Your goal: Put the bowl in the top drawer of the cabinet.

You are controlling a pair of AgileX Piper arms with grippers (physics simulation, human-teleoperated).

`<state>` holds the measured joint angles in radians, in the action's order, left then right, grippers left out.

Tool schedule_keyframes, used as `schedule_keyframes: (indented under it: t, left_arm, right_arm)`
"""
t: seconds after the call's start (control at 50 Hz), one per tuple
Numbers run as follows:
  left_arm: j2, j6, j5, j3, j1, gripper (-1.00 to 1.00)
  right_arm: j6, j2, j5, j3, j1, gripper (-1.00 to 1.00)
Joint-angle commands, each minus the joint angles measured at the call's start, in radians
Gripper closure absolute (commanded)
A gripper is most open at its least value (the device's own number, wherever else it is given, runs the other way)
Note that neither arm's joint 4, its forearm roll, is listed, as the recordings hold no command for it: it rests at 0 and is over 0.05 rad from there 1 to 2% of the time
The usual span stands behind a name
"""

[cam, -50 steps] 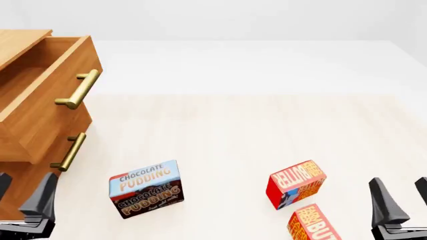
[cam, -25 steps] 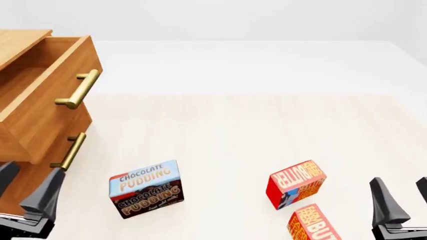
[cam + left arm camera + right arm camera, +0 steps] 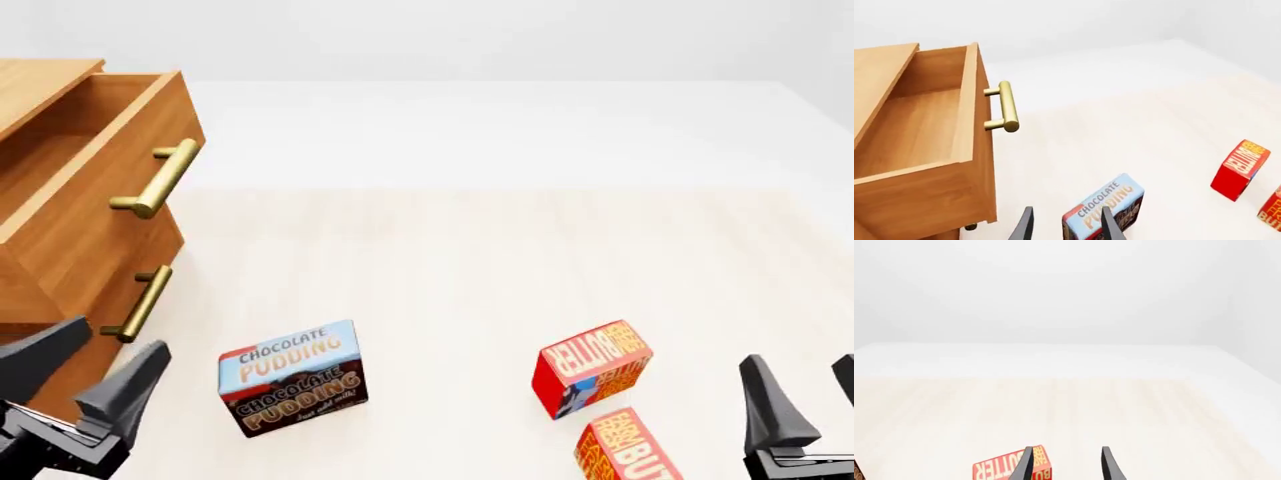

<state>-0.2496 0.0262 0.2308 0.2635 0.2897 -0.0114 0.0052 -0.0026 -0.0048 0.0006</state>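
The bowl is not in any view. The cabinet (image 3: 74, 318) stands at the far left of the table, its top drawer (image 3: 94, 205) pulled out and open. In the left wrist view the top drawer (image 3: 921, 125) shows a bare wooden floor, and its brass handle (image 3: 1006, 106) faces the table. My left gripper (image 3: 96, 365) hangs open, tilted, in front of the lower drawer's handle (image 3: 138, 302), holding nothing. Low at the right edge, my right gripper (image 3: 807, 395) is open and holds nothing.
A chocolate pudding box (image 3: 291, 377) stands just right of the left gripper. Two red butter boxes (image 3: 591, 367) (image 3: 625, 450) stand near the right gripper. The butter box (image 3: 997, 470) shows beside the right fingers. The light wooden table (image 3: 467, 270) stretches beyond.
My left gripper has risen, shifted right and tilted, its fingers now leaning to the right. The right gripper, drawer and boxes have not moved.
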Motion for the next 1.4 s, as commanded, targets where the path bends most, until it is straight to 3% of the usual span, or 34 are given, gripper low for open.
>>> schedule_keyframes:
  t: [0.02,0.16,0.18,0.2,0.24,0.26,0.38,0.42,0.56,0.88,1.0,1.4]
  left_arm:
    - [-0.067,-0.012,0.042,0.031,0.045,-1.0]
    - [-0.116,-0.04,0.092,0.074,0.096,-1.0]
    - [-0.13,-0.07,0.1,0.08,0.103,-1.0]
    - [-0.162,-0.144,0.128,0.093,0.135,-1.0]
    - [-0.173,-0.131,0.156,0.097,0.178,-1.0]
    - [-0.18,-0.182,0.162,0.099,0.186,-1.0]
    - [-0.198,-0.157,0.179,0.12,0.213,-1.0]
    - [-0.233,-0.19,0.192,0.135,0.214,-1.0]
    - [-0.268,-0.188,0.23,0.16,0.266,-1.0]
    - [-0.382,-0.112,0.274,0.193,0.347,-1.0]
    - [-0.423,-0.123,0.284,0.229,0.378,-1.0]
    - [-0.531,-0.266,0.226,0.222,0.568,-1.0]
  right_arm:
    - [0.0,0.0,0.0,0.0,0.001,-1.0]
    - [0.0,0.0,0.0,0.0,0.0,-1.0]
    - [0.0,0.0,0.0,0.0,0.001,-1.0]
    - [0.0,0.0,0.0,0.0,0.001,-1.0]
    - [0.001,0.0,0.0,0.0,0.002,-1.0]
    - [-0.001,0.0,0.001,0.0,-0.01,-1.0]
    - [0.0,-0.001,0.0,0.0,-0.007,-1.0]
    - [0.001,-0.001,0.0,0.0,-0.008,-1.0]
    - [0.003,0.0,0.0,0.0,-0.005,-1.0]
    - [0.001,0.001,0.001,0.0,-0.001,-1.0]
    - [0.002,0.001,0.0,0.0,0.006,-1.0]
    - [0.013,0.0,0.0,0.0,-0.005,-1.0]
